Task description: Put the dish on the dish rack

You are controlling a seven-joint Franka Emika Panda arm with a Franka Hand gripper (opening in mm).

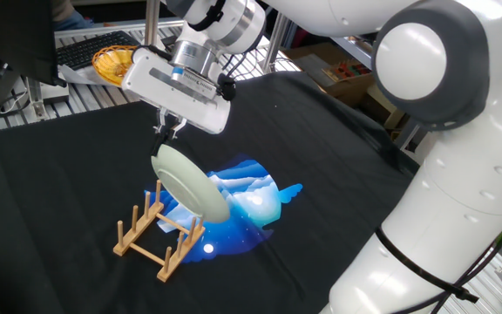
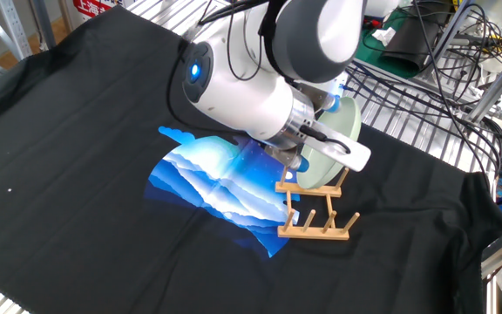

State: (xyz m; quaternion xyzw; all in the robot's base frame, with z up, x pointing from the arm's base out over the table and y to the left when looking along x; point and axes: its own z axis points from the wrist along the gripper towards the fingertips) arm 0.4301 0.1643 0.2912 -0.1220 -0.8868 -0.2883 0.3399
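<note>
The dish is a pale-green round plate, held on edge and tilted. My gripper is shut on its upper rim. The dish hangs just above the far end of the light-wood dish rack, its lower edge close to the pegs. In the other fixed view the dish shows behind the gripper body, over the back of the dish rack. I cannot tell whether the dish touches the rack.
A black cloth with a blue printed patch covers the table. A yellow-orange woven basket bowl sits at the far left edge. Wire shelving and cables lie beyond the cloth.
</note>
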